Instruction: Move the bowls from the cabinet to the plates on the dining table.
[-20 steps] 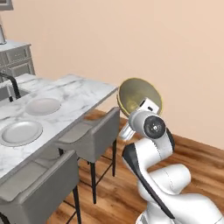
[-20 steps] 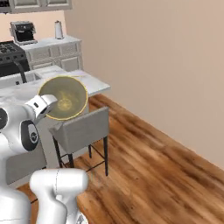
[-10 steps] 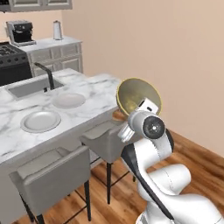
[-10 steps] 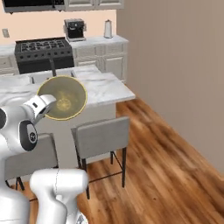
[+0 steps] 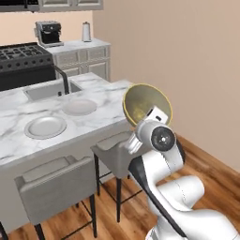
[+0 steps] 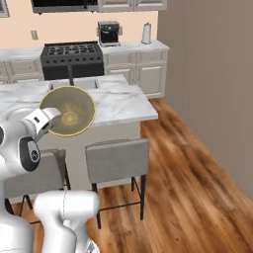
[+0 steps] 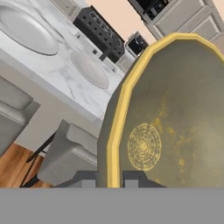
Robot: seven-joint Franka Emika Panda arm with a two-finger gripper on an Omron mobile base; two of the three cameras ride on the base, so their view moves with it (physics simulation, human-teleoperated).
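A bowl [image 5: 146, 104], pale olive inside with a yellow rim, is held tilted on its side above the arm, its opening facing the cameras. My gripper [image 5: 153, 115] is shut on its rim, seen likewise from the right base with the gripper [image 6: 45, 120] at the edge of the bowl [image 6: 70, 110]. In the hand view the bowl [image 7: 175, 113] rises from my gripper [image 7: 109, 178]. Two plates [image 5: 45, 126] [image 5: 79, 107] lie bare on the dining table [image 5: 110, 101], ahead and to the left of the bowl; the hand view shows both plates [image 7: 26, 28] [image 7: 89, 69]. The cabinet is in view.
Two grey stools [image 5: 56, 183] [image 5: 115, 151] stand along the table's near side, between me and the plates. A sink [image 5: 43, 90] with a dark faucet [image 5: 63, 78] sits beyond the plates. A stove [image 6: 73, 57] and a coffee machine [image 6: 109, 33] line the back wall. Wood floor [image 6: 197, 188] lies open to the right.
The whole picture has swung: the base has turned, bringing the table, plates and stove further into view. The bowl stays in the gripper at the same pose.
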